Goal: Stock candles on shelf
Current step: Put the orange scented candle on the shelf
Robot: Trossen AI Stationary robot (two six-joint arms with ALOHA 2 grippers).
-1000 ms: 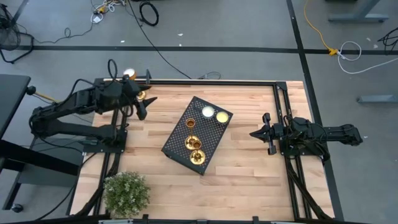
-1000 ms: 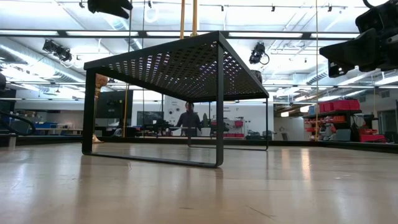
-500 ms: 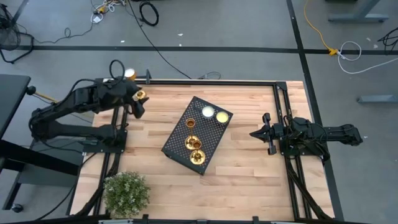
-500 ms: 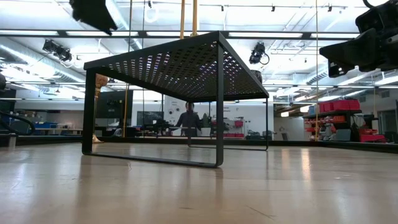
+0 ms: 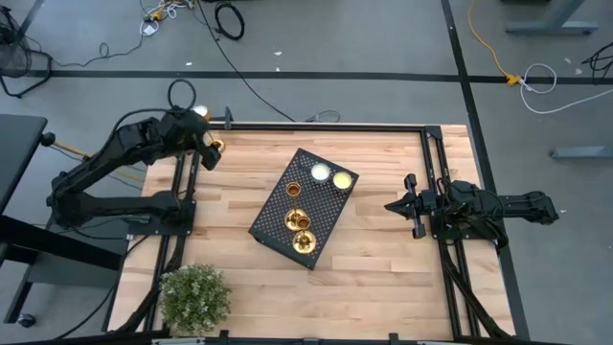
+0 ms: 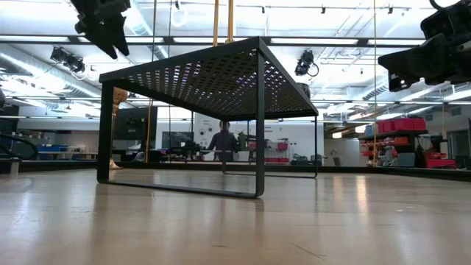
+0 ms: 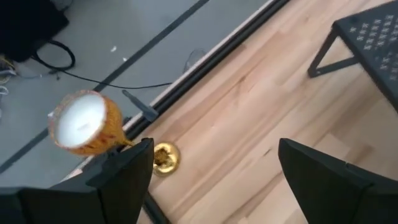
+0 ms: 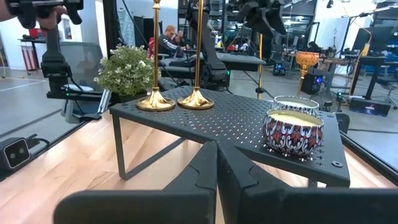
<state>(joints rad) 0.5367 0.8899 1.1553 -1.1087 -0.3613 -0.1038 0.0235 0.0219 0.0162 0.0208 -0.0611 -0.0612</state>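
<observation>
My left pincer has swung to the upper left of the high view and opened wide over the slim gold candlestick there; the black perforated-metal shelf waits mid-desk. My right pincer stays shut.

Left hand spread apart, right hand closed

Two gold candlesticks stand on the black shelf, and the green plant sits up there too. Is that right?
Not quite. Two gold candlesticks do stand on the black shelf, but the green plant is not up there. It stands on the wooden table, at a corner away from the shelf. The high view shows this.
</observation>
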